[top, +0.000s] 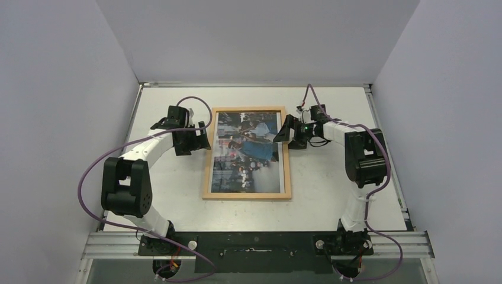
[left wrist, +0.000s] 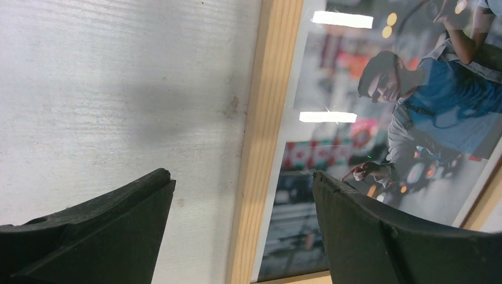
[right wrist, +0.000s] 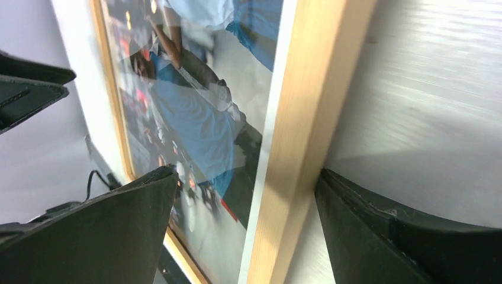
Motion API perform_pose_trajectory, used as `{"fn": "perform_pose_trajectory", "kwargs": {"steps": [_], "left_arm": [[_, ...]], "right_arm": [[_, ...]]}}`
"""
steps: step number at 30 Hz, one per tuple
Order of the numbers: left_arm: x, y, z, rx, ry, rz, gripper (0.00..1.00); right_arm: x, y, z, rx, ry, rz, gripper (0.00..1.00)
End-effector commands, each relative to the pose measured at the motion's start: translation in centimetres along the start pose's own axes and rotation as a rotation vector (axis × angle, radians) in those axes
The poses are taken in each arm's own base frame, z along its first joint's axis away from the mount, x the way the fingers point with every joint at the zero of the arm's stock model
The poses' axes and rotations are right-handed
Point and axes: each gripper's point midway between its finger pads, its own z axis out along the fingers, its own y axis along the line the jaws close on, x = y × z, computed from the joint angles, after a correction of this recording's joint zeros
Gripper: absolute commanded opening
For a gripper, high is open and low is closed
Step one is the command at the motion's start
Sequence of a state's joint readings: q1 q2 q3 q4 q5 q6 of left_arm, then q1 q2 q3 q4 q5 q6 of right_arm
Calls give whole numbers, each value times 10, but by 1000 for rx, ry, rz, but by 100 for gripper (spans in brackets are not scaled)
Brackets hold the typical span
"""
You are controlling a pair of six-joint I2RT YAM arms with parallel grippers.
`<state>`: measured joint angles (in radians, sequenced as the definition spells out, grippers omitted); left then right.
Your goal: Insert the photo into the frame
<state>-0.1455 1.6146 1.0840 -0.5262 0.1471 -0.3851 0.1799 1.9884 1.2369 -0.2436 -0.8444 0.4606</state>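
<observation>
Left gripper point(left wrist: 243, 180) is spread wide astride the left bar of the thin light-wood rectangular frame point(top: 245, 195). One black finger hangs over the white table point(top: 331, 177), the other over the glossy colour street-scene photo point(top: 245, 160), which lies inside the frame's bars. Over on the far side the right gripper point(right wrist: 245, 177) is just as splayed, straddling the right bar, and that's the danger: a squeeze or sideways nudge from either could skid the frame off the print, or a fingertip could catch and buckle its edge.
</observation>
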Motion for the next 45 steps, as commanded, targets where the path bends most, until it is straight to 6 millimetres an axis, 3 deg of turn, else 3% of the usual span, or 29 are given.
{"fn": "perform_pose_trajectory", "kwargs": {"steps": [1, 4, 8, 13, 16, 21, 28, 32, 40, 45], "left_arm": [[-18, -6, -3, 34, -41, 7, 85], [-18, -3, -5, 33, -36, 3, 85], [-14, -1, -13, 30, -29, 3, 85], [12, 4, -31, 12, 30, -30, 86], [37, 11, -43, -13, 77, -80, 85], [74, 16, -56, -23, 145, -148, 85], [108, 18, -65, -67, 233, -182, 85], [125, 16, -76, -117, 285, -138, 85], [169, -10, -78, -34, 434, -32, 53], [193, -21, -70, -1, 533, -14, 47]], "right_arm": [[-37, -17, -34, 119, -183, -56, 88], [-40, -30, -50, 197, -218, -31, 89], [-46, -31, -62, 279, -257, -15, 89], [-69, -28, -65, 352, -364, 48, 88], [-95, -29, -57, 393, -414, 56, 88], [-140, -30, -24, 390, -476, 22, 87], [-196, -27, 10, 329, -565, -34, 87], [-216, -20, 29, 252, -570, -57, 87], [-203, -24, 70, 117, -431, -105, 87], [-196, -22, 74, 65, -379, -157, 87]]}}
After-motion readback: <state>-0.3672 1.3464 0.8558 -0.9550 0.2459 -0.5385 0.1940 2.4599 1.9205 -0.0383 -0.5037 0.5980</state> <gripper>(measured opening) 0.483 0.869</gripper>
